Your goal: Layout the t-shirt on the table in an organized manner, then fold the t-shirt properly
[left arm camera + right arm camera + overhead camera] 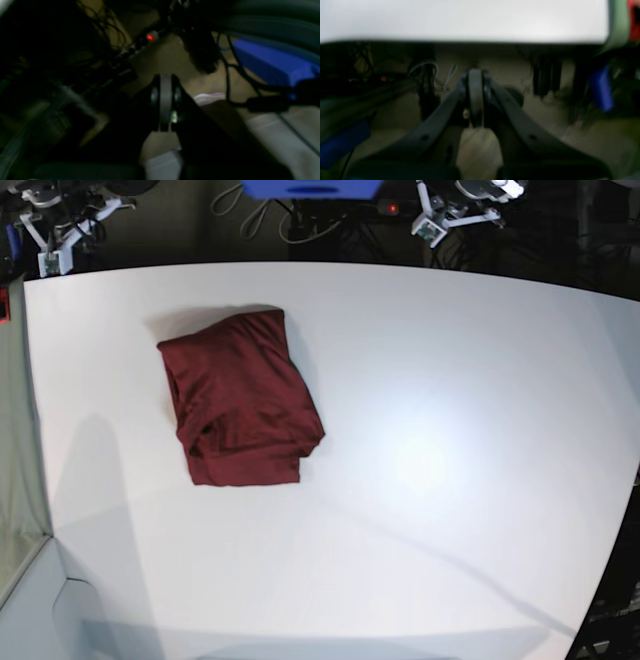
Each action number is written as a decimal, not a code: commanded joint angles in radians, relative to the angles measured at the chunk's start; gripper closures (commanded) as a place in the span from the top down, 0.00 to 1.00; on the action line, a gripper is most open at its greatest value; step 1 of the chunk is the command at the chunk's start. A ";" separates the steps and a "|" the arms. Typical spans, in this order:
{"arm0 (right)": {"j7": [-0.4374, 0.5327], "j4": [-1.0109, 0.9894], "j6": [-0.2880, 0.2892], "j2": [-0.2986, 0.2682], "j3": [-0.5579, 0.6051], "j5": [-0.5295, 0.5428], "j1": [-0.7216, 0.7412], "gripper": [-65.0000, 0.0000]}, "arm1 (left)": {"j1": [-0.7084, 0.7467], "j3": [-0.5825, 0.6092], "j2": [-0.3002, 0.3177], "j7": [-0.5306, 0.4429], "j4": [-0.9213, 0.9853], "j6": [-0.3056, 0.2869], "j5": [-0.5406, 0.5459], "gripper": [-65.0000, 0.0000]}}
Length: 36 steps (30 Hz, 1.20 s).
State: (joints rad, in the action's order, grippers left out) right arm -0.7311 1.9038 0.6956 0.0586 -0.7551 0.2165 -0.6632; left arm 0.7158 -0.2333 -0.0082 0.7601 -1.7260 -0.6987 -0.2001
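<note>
The maroon t-shirt [240, 400] lies folded into a compact, roughly rectangular bundle on the left half of the white table [450, 480]. Both arms show in the base view. In the left wrist view my left gripper [165, 95] has its jaws pressed together with nothing between them, and it hangs over a dim floor with cables. My right gripper [475, 85] is likewise shut and empty. It hangs above the level of the table [470, 20], whose white edge crosses the top of the right wrist view.
A power strip with a red light [150, 37] and tangled cables lie on the floor, with a blue box [270, 62] beside them. Beyond the table's far edge are a blue box [310, 188] and my two grippers. A grey-green panel [15, 430] borders the table's left side.
</note>
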 commanded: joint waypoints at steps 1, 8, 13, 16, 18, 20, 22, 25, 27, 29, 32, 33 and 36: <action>0.035 -0.026 0.003 -0.007 -0.011 0.005 -0.023 0.00 | -0.002 -0.001 0.000 -0.041 0.054 0.001 0.004 0.00; 0.226 -0.364 0.003 -0.029 0.015 -0.065 -0.011 0.00 | -0.101 -0.004 0.011 -0.307 0.516 0.089 0.006 0.00; 0.402 -0.672 0.003 -0.042 0.095 -0.191 0.076 0.00 | -0.279 -0.005 0.057 -0.475 0.943 0.109 0.014 0.00; 0.516 -0.864 0.003 -0.042 0.110 -0.240 0.133 0.00 | -0.410 -0.008 0.084 -0.552 1.220 0.110 0.015 0.00; 0.594 -1.008 0.003 -0.042 0.110 -0.272 0.188 0.00 | -0.500 -0.010 0.103 -0.620 1.394 0.112 0.017 0.00; 0.686 -1.160 0.003 -0.044 0.111 -0.308 0.244 0.00 | -0.569 -0.010 0.110 -0.695 1.523 0.147 0.017 0.00; 0.801 -1.312 0.003 -0.058 0.111 -0.342 0.296 0.00 | -0.609 -0.008 0.126 -0.776 1.586 0.247 0.017 0.00; 0.942 -1.509 0.003 -0.065 0.111 -0.355 0.359 0.00 | -0.623 -0.007 0.126 -0.842 1.596 0.365 0.015 0.00; 1.010 -1.605 -0.034 -0.072 0.111 -0.355 0.395 0.00 | -0.626 -0.005 0.126 -0.845 1.595 0.397 0.015 0.00; 1.072 -1.681 -0.142 -0.073 0.111 -0.355 0.428 0.00 | -0.646 -0.002 0.126 -0.845 1.602 0.405 0.015 0.00; 1.126 -1.740 -0.374 -0.064 0.110 -0.355 0.463 0.00 | -0.658 -0.001 0.119 -0.845 1.604 0.406 0.006 0.00; 1.140 -1.746 -0.468 -0.052 0.110 -0.355 0.466 0.00 | -0.660 -0.001 0.119 -0.845 1.604 0.406 0.009 0.00; 1.183 -1.746 -0.686 -0.029 0.110 -0.355 0.466 0.00 | -0.684 0.001 0.118 -0.842 1.607 0.408 0.006 0.00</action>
State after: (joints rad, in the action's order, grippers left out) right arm 0.4343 0.1577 0.0174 0.0238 -0.6441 -0.1383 -0.1886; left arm 0.0380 -0.2337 0.1001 -0.0784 -0.1173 -0.2882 -0.1936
